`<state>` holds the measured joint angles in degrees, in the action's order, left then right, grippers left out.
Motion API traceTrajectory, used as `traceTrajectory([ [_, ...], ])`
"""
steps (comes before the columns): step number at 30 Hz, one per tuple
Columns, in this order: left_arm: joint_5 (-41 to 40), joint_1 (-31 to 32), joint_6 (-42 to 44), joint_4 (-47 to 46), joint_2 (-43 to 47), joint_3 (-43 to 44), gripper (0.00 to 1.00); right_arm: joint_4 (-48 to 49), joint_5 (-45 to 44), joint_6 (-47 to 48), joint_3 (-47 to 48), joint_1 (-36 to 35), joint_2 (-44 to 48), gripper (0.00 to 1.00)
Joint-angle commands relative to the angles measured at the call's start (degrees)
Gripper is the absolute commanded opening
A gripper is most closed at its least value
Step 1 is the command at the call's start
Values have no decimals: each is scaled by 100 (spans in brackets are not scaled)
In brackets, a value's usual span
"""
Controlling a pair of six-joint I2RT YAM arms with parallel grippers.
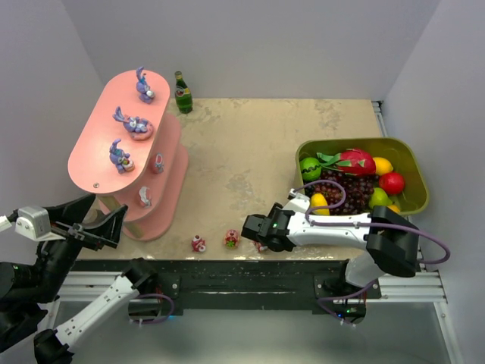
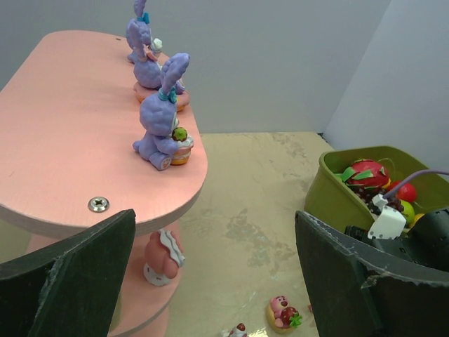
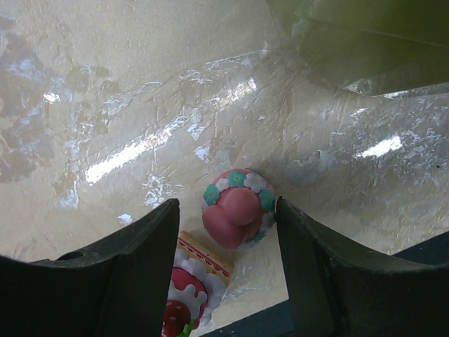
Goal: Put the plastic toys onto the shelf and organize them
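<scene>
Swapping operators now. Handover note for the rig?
Left gripper: open, empty, near the shelf.
Right gripper: open, low over the table, fingers either side of a pink toy, not closed on it.
Done: three purple bunnies on the top tier, two toys on lower tiers.
To do: the pink toy and at least two more toys at the table's front edge.

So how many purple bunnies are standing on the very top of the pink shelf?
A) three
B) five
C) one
A: three purple bunnies stand in a row along the top tier of the shelf, one at the back, one in the middle and one at the front.
</scene>
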<state>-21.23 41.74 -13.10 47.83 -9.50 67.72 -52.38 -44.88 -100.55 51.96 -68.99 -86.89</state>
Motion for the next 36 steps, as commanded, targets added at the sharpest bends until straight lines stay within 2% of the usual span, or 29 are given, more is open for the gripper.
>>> traceTrajectory([
  [1, -12, -16, -78, 7, 62, 66, 99, 227, -319, -132, -37, -9, -29, 53],
  [2, -12, -16, -87, 15, 88, 74, 100, 280, -345, -79, -46, -9, -38, 49],
  [3, -12, -16, -96, 24, 80, 74, 100, 359, -398, 9, -81, -9, -21, 36],
  [5, -21, -16, -105, 33, 97, 92, 100, 658, -442, 299, -177, -9, 58, 23],
  [6, -21, -16, -113, 59, 106, 101, 100, 859, -486, 404, -213, 0, 102, 9],
  [8, -21, -16, -131, 77, 97, 127, 100, 984, -556, 606, -300, 8, 225, 1],
  [12, -21, -16, -140, 121, 97, 171, 100, 1299, -662, 1185, -257, 210, 304, 0],
  [13, -12, -25, -149, 121, 71, 180, 100, 1414, -723, 1587, -231, 254, 313, 0],
  [15, -12, -16, -166, 147, 71, 197, 100, 2017, -785, 2116, -222, 333, 435, 0],
  [17, -12, -16, -184, 165, 53, 224, 99, 2720, -733, 3301, -318, 421, 585, 0],
  [18, -4, -25, -184, 191, 44, 250, 99, 3586, -663, 4219, -379, 465, 768, 0],
  [19, -4, -16, -193, 209, 27, 276, 100, 4038, -523, 4724, -432, 535, 840, 0],
  [21, -12, -16, -210, 261, 9, 364, 100, 5117, 135, 5934, -468, 816, 963, 0],
  [23, -12, -16, -228, 288, -17, 417, 99, 5623, 854, 6660, -267, 1035, 903, 0],
  [24, -12, -25, -228, 323, -61, 469, 100, 5860, 1076, 7333, -135, 1089, 737, 0],
  [27, 31, -25, -254, 358, -105, 505, 99, 5775, 2078, 8530, 629, 1239, 262, 0],
  [29, 67, -25, -254, 341, -123, 514, 100, 5555, 2561, 8972, 1262, 1405, -335, 0],
  [31, 163, -25, -219, 288, -131, 496, 100, 5458, 3457, 9500, 1665, 1528, -809, 0],
  [34, 347, -25, -140, 191, -149, 487, 99, 5502, 5037, 10028, 1948, 1836, -1180, 0],
  [36, 505, -25, -114, 130, -193, 522, 100, 5475, 5672, 10719, 2063, 1898, -1496, 0],
])
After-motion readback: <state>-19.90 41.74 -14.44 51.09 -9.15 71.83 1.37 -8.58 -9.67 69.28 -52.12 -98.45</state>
